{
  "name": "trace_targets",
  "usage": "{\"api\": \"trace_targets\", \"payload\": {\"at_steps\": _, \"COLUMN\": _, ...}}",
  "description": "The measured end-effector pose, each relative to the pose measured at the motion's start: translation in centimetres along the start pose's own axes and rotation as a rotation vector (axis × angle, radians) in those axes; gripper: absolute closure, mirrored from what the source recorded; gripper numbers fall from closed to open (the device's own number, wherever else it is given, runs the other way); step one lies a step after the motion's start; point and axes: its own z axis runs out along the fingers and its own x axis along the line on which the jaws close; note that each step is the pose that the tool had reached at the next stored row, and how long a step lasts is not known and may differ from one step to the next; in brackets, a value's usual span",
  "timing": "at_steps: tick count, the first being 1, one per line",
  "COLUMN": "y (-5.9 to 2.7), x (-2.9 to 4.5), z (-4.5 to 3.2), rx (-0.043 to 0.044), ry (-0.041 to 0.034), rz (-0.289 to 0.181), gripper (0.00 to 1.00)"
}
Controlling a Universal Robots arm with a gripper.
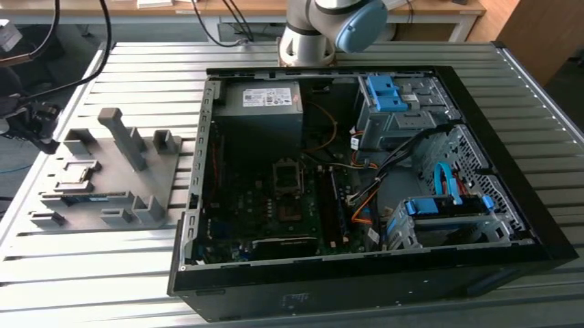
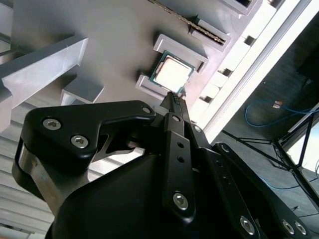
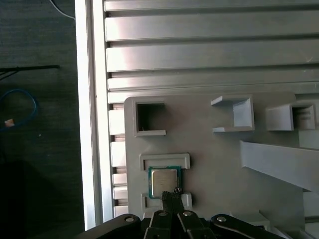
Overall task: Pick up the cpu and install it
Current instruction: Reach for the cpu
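The cpu [image 3: 164,180] is a small square chip with a pale metal top, lying flat in a framed pocket of the grey fixture plate [image 3: 209,144]. It also shows in the second wrist view, cpu [image 2: 172,73], and in the exterior view, cpu [image 1: 76,176]. My gripper [image 3: 172,194] is shut with nothing between its fingers, and its tips hang over the chip's near edge. In the second wrist view the gripper [image 2: 175,97] comes to one narrow point just short of the chip. In the exterior view the gripper [image 1: 37,133] hovers at the far left, above the plate.
An open computer case [image 1: 365,178] lies at the exterior view's right of the plate, with the motherboard's processor socket [image 1: 287,176] near its middle. A tall grey ramp block [image 1: 123,137] and several smaller blocks rise from the plate. The slatted table's edge [image 3: 92,124] runs close to the chip.
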Motion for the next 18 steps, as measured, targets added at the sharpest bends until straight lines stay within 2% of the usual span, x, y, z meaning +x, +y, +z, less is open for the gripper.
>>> {"api": "trace_targets", "payload": {"at_steps": 11, "y": -0.07, "x": 0.0, "z": 1.8, "rx": 0.0, "ry": 0.0, "rz": 0.0, "gripper": 0.9}}
{"api": "trace_targets", "payload": {"at_steps": 14, "y": -0.02, "x": -0.3, "z": 2.33, "rx": 0.0001, "ry": 0.0004, "rz": 0.0, "gripper": 0.9}}
{"api": "trace_targets", "payload": {"at_steps": 16, "y": 0.12, "x": -0.77, "z": 2.68, "rx": 0.0006, "ry": 0.0006, "rz": 0.0, "gripper": 0.9}}
{"api": "trace_targets", "payload": {"at_steps": 18, "y": 0.23, "x": -1.05, "z": 2.9, "rx": 0.0047, "ry": 0.0002, "rz": 0.0, "gripper": 0.9}}
